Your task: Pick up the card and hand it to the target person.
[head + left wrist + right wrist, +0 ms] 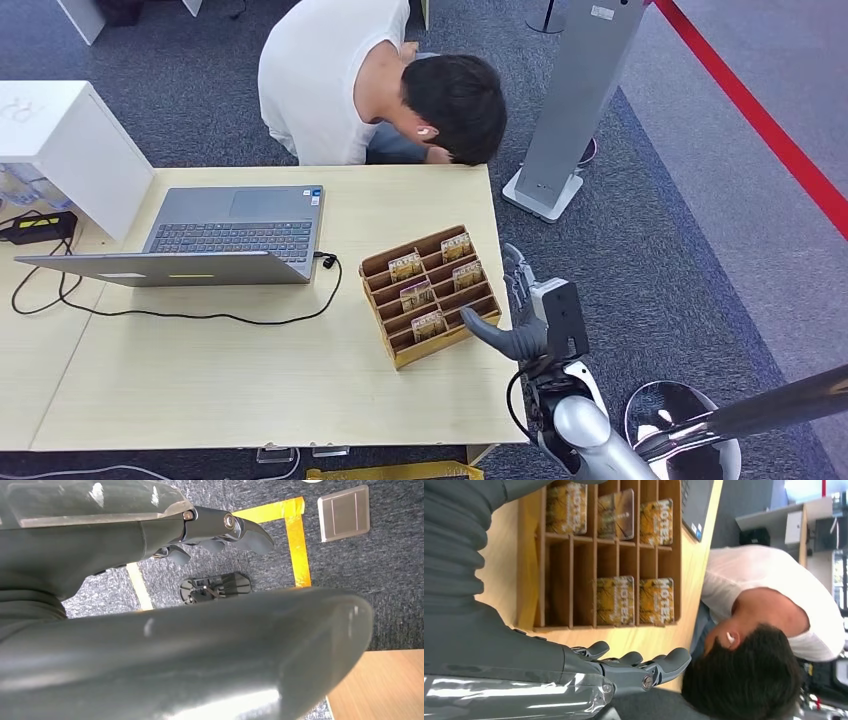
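Your right hand (510, 325) is hovering empty, fingers spread, just beside the card rack (430, 292); left hand (215, 535) is hanging empty too.

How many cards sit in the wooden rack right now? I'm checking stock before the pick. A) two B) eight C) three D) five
D: the wooden rack shows five cards, three in one column and two in the other, and the right wrist view shows the same five, with the remaining slots bare. The right hand hovers beside the rack, holding nothing.
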Robot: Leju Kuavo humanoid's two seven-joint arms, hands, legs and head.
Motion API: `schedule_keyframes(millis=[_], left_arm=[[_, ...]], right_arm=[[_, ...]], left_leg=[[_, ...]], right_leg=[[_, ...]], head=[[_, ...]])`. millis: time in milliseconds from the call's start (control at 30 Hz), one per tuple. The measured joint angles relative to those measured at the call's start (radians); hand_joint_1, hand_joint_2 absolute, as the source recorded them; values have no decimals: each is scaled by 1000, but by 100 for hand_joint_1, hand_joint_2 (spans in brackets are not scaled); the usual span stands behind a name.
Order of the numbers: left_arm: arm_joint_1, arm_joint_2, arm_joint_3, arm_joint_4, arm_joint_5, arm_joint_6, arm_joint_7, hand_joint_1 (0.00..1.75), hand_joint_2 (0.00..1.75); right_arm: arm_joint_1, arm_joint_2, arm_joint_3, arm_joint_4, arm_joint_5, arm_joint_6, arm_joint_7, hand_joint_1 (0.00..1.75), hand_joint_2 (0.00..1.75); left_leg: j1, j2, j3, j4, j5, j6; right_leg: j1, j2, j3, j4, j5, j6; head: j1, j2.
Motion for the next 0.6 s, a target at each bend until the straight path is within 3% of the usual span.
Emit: schedule_keyframes(millis=[233,600], left_arm=[[-1,1,0,0,-8,-8,0,0,0],[-1,2,-1,0,-8,-8,9,0,0]], right_arm=[[26,-19,-21,-44,-85,155,27,0,175],[27,-31,-23,-53,-88,167,37,0,175]], left_leg=[[0,0,0,0,0,0],[0,0,0,0,0,0]], right_leg=[[0,0,0,0,0,0],[0,0,0,0,0,0]], head=[[0,0],[0,0]])
